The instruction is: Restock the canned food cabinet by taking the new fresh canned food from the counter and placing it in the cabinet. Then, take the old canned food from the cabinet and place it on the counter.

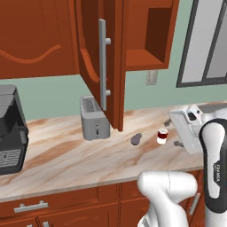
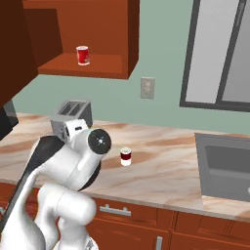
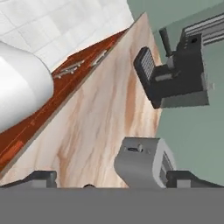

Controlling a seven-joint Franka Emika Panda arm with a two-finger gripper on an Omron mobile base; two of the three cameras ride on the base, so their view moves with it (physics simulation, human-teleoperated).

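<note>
The old canned food (image 1: 162,135) (image 2: 126,156), dark red above and white below, stands upright on the marbled counter (image 1: 66,155) (image 2: 166,161) (image 3: 100,118). The new fresh canned food (image 2: 83,55), bright red, stands on the shelf of the open cabinet (image 1: 146,57) (image 2: 107,66). The cabinet's door with the grey bar handle (image 1: 103,62) is swung out. My gripper (image 1: 174,133) (image 3: 113,180) hovers low over the counter, just right of the old can in the left base view. It is open, with nothing between its fingers, and points along the counter toward the toaster.
A grey toaster (image 1: 95,119) (image 2: 73,116) (image 3: 142,162) stands under the open door. A black coffee machine (image 1: 11,131) (image 3: 175,78) is at the counter's left end. A sink (image 2: 227,166) lies to the right. A wall socket (image 2: 147,88) sits above the counter.
</note>
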